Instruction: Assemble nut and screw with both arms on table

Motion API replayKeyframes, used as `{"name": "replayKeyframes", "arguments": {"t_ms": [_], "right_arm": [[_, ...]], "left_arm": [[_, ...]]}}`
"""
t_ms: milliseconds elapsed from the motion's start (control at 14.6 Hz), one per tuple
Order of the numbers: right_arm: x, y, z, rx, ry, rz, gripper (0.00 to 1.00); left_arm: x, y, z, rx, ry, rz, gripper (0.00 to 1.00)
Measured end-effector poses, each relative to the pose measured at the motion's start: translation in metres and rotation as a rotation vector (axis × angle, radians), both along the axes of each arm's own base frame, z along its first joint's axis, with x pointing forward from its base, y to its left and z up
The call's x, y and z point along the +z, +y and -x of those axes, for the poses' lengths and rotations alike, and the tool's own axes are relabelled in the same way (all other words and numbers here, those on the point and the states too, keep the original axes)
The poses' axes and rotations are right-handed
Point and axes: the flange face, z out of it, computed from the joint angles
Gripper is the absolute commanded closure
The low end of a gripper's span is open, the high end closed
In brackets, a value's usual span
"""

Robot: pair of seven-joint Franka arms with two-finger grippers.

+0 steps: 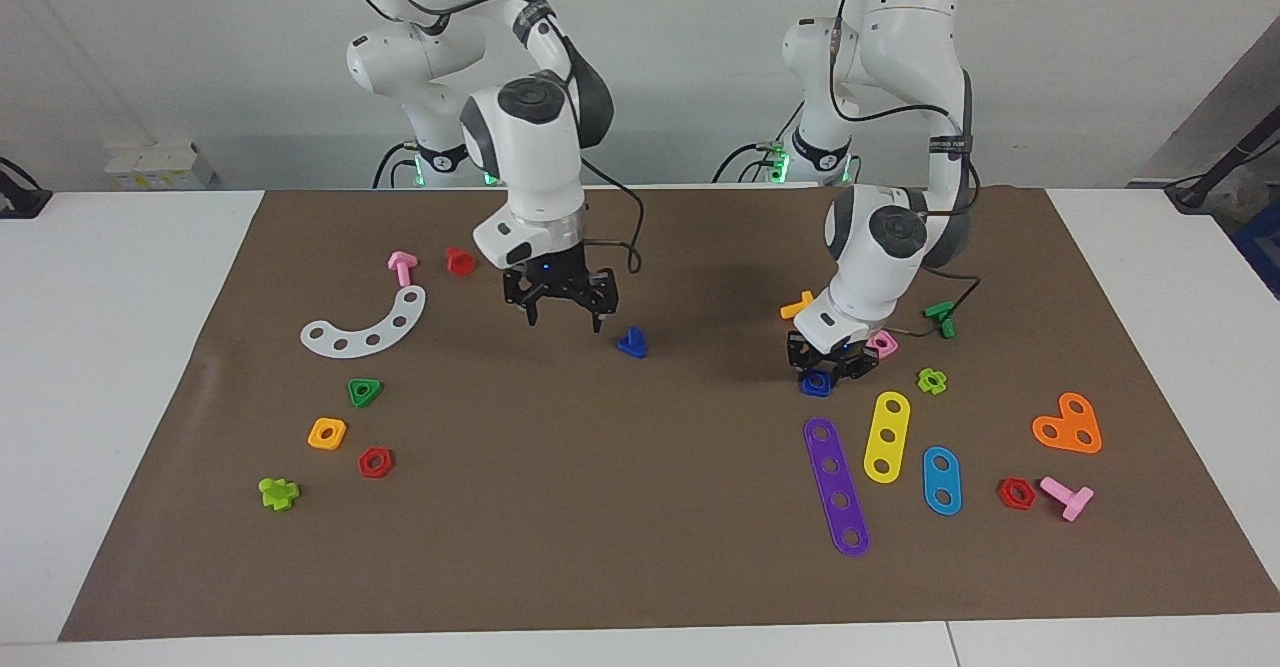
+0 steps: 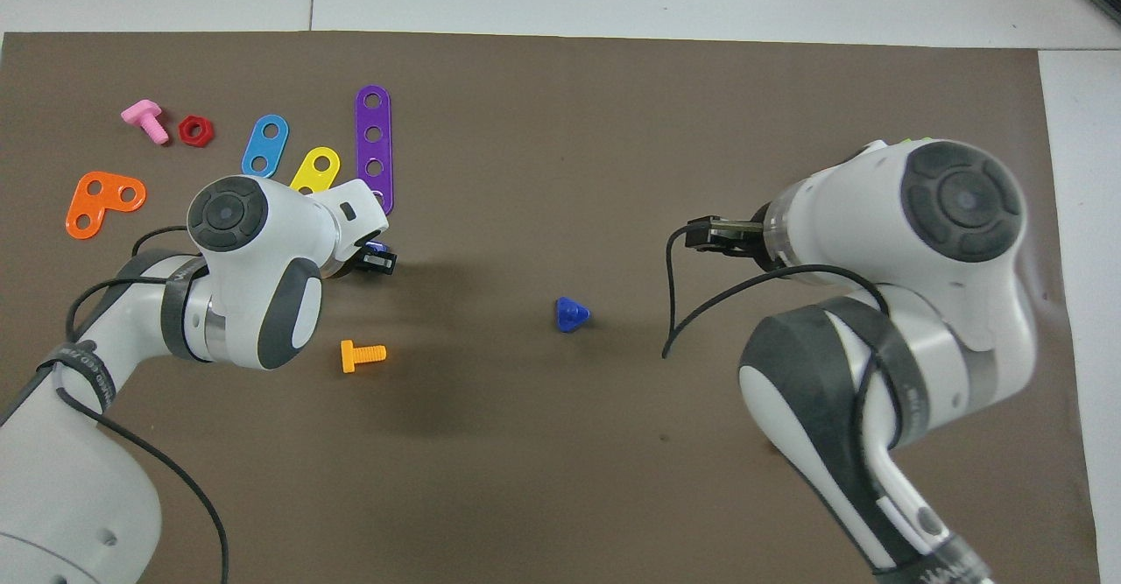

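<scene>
Right gripper (image 1: 562, 319) hung above mat (image 1: 640, 567) mid-table, fingers apart, nothing between them; its fingertips hidden under wrist from overhead. Screw (image 1: 632, 343) lay free on mat near table's middle, shaft hard to make out. Left gripper (image 1: 828, 371) low at left arm's end, clamped on nut (image 1: 816, 382); nut mostly covered by fingers, only blue sliver visible overhead

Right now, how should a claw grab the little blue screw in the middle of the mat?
Grip the blue screw by its stubby shaft, coming straight down from above: it appears to sit on its flat head with the shaft pointing up, and bare mat surrounds it.
</scene>
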Motion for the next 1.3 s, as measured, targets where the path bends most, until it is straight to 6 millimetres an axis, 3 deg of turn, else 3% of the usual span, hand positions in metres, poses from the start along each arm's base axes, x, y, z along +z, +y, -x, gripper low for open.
{"name": "replayKeyframes", "arguments": {"t_ms": [274, 479, 752, 889, 1026, 1299], "right_arm": [[0.051, -0.097, 0.004, 0.063, 0.026, -0.033, 0.00], [0.094, -0.138, 0.004, 0.102, 0.021, -0.031, 0.00], [0.127, -0.145, 0.008, 0.136, 0.015, -0.007, 0.00], [0.134, -0.142, 0.009, 0.148, 0.023, 0.004, 0.00], [0.131, -0.139, 0.012, 0.158, 0.056, 0.005, 0.00], [0.127, -0.134, 0.018, 0.231, 0.103, 0.028, 0.00]], "left_arm": [[0.039, -0.059, 0.000, 0.108, 0.064, 0.001, 1.00], [0.059, -0.109, 0.009, 0.169, 0.068, 0.009, 1.00], [0.065, -0.186, 0.044, 0.189, 0.078, 0.041, 1.00], [0.068, -0.220, 0.064, 0.185, 0.081, 0.053, 1.00], [0.072, -0.236, 0.073, 0.198, 0.076, 0.069, 1.00], [0.069, -0.249, 0.079, 0.208, 0.064, 0.088, 1.00]]}}
